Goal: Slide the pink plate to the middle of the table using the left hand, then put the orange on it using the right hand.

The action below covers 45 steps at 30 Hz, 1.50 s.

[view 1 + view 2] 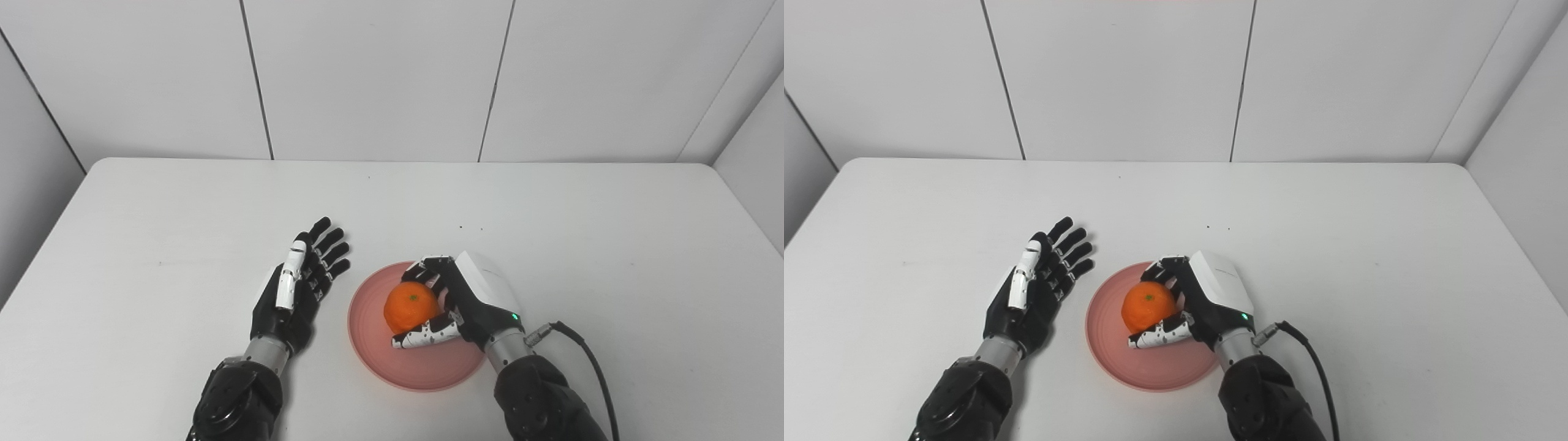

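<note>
Round orange fruit (410, 306) with a small green stem spot on top sits over the shallow, round pink plate (375, 349), inside its rim, near the middle of the dish. Whether the fruit rests on the plate surface or is held just above it cannot be told.

Right hand (460, 301), black with a white back cover, is closed around the orange: fingers (429, 264) curl over the far side, the white-speckled thumb (425, 335) lies along the near side. The hand crosses the plate's right rim.

Left hand (299, 285) holds nothing, fingers spread and extended, pointing away from the robot. It lies just beside the plate's left rim, a narrow gap of tabletop between them.

Plate stands near the front centre of the white table (582, 245). Broad bare surface behind it and to both sides; the table's edges are well apart from the plate. A black cable (588, 355) trails from the right wrist.
</note>
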Available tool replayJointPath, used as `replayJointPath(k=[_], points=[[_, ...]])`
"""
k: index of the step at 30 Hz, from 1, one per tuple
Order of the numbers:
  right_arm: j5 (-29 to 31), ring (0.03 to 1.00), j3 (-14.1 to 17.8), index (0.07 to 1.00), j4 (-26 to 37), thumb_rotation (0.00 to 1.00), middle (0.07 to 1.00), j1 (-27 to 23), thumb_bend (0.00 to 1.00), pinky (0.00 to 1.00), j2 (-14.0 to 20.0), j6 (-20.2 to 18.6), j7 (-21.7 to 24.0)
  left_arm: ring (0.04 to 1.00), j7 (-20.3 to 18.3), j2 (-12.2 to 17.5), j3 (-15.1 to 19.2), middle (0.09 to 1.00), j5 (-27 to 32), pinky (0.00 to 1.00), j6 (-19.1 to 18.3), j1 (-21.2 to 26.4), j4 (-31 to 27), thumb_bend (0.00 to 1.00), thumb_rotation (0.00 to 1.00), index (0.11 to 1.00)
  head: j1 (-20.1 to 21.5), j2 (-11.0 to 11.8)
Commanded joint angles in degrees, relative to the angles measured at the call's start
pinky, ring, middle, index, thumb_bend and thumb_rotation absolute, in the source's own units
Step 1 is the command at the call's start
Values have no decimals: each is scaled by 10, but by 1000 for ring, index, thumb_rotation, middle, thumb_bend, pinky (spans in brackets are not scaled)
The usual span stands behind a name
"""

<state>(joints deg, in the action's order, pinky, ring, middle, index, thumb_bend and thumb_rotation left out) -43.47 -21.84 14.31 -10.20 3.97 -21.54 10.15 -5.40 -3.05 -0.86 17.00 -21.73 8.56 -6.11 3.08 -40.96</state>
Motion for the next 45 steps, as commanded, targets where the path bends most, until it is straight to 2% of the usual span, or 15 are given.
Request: replayJointPath(k=[1,11,13,17,18,19,20,21,25,30,40,45], points=[[-6,354,-7,488,-2,132,463,-10,517,261,1,19,-4,903,5,-7,-3,912,-6,898,-7,-4,3,367,1000,902,-1,-1],[-8,354,-17,489,-3,132,466,-7,517,254,6,20,-16,901,6,-9,-2,909,-7,897,-8,-4,4,369,1000,899,2,-1],[-7,378,-17,489,-2,134,491,-6,518,274,7,21,-18,901,6,-9,-2,910,-7,898,-9,-4,3,367,1000,900,2,-1],[-5,484,-19,491,6,141,570,-1,522,384,11,24,-20,901,7,-10,-1,910,-6,896,-9,-4,1,366,1000,901,2,-2],[-7,516,-21,560,11,151,593,0,696,417,14,21,-14,900,6,-10,0,909,-6,895,-9,-5,1,366,1000,899,2,-2],[-7,562,-22,619,15,171,627,0,813,465,15,19,-10,901,6,-10,0,910,-6,897,-9,-5,1,366,1000,899,2,-2],[-5,577,-24,639,21,178,639,1,852,482,20,19,-4,902,6,-10,0,911,-6,897,-9,-5,1,366,1000,899,2,-2],[-2,646,-26,696,26,199,695,1,919,559,24,21,2,901,6,-9,0,910,-6,897,-9,-5,0,368,1000,899,2,-3],[5,722,-28,763,50,242,764,7,990,644,33,19,19,901,4,-8,1,911,-3,898,-12,-5,-1,368,1000,900,3,-3],[10,806,-24,831,82,344,825,11,1000,739,40,6,51,900,3,-8,3,910,-1,898,-12,-4,0,370,1000,901,4,-2],[19,822,13,856,156,448,852,15,1000,757,50,-3,90,899,6,-8,4,908,-2,896,-12,-3,-1,366,1000,897,5,-2],[43,820,51,858,176,468,855,16,1000,747,46,14,74,898,5,-7,6,907,-1,898,-14,-3,-1,369,1000,895,9,0]])
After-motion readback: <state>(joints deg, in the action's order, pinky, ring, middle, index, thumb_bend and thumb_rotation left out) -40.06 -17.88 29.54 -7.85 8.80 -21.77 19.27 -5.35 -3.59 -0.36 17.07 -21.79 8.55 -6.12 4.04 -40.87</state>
